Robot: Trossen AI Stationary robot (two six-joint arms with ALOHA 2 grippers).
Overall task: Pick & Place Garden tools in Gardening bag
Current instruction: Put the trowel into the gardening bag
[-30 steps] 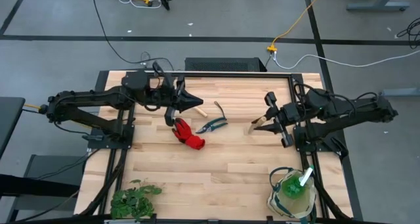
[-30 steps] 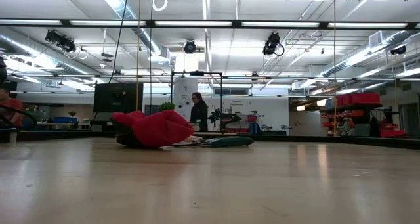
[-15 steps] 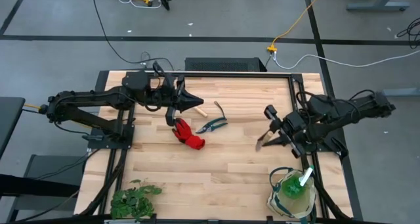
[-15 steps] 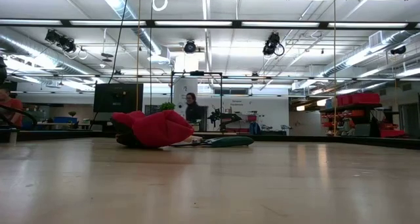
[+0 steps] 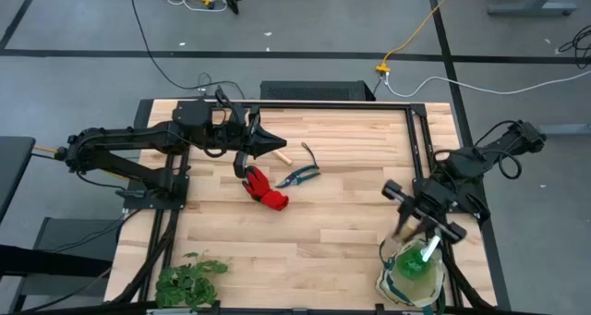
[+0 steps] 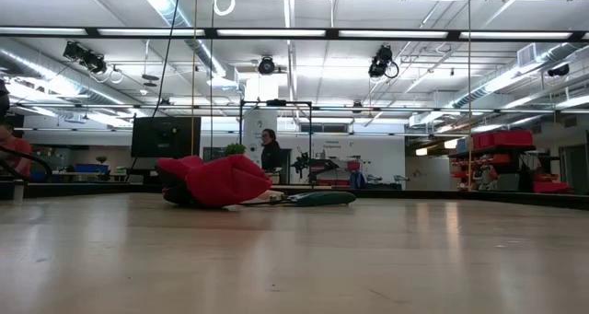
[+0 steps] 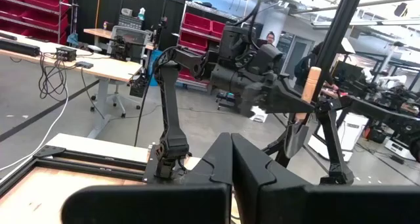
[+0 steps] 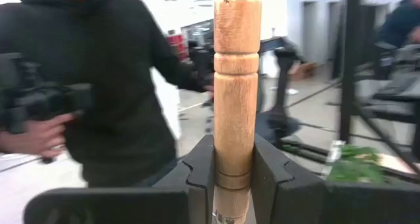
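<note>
My right gripper point(image 5: 406, 218) is shut on the wooden-handled trowel point(image 8: 234, 73) just above the far rim of the cream gardening bag point(image 5: 388, 280). The bag stands at the near right corner with a green spray bottle point(image 5: 417, 260) inside. A red glove point(image 5: 266, 190) and dark pruning shears point(image 5: 300, 175) lie mid-table. My left gripper point(image 5: 274, 147) hangs shut above them, touching nothing. The left wrist view shows the trowel's handle point(image 7: 312, 86) above its blade point(image 7: 296, 137). My right gripper pinches the trowel's wooden handle at its lower part point(image 8: 234, 175), near the blade end, between its two fingers. The fingers lie level and across the handle, coming from the table's far right. The trowel stands upright, handle end up, blade below, lifted clear.
A leafy green plant bunch point(image 5: 189, 280) lies at the near left corner. A short pale wooden piece point(image 5: 283, 156) shows on the table by my left gripper's tip. A person in a dark hooded top point(image 8: 118, 86) stands beyond the table. Bare wood lies between the glove and the bag.
My right gripper has swung with the trowel from the table's middle right toward the near edge, ending over the bag, and has turned as it went. It has stayed shut on the handle. Glove and shears lie as before.
</note>
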